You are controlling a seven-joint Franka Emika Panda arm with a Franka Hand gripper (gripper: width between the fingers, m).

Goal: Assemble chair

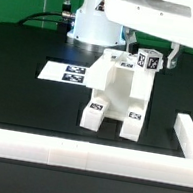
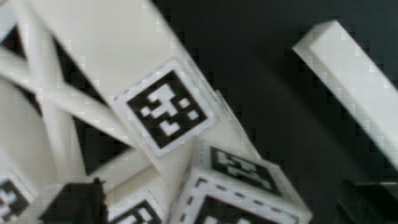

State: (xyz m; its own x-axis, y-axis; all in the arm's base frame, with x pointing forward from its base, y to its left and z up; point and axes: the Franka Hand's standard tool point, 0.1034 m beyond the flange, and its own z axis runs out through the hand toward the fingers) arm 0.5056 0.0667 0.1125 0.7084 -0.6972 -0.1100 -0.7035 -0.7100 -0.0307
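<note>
One chunky glossy white plastic chair (image 1: 115, 92), part-built; jaws open astride its tagged top: lining-up step; next, presumably, close on the tagged block.

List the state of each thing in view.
chair: partly assembled, standing upright
pincer: open, fingers either side of the chair's top, not gripping
marker board: lying flat to the left of the chair
rail: lying in front of the chair, apart from it
</note>
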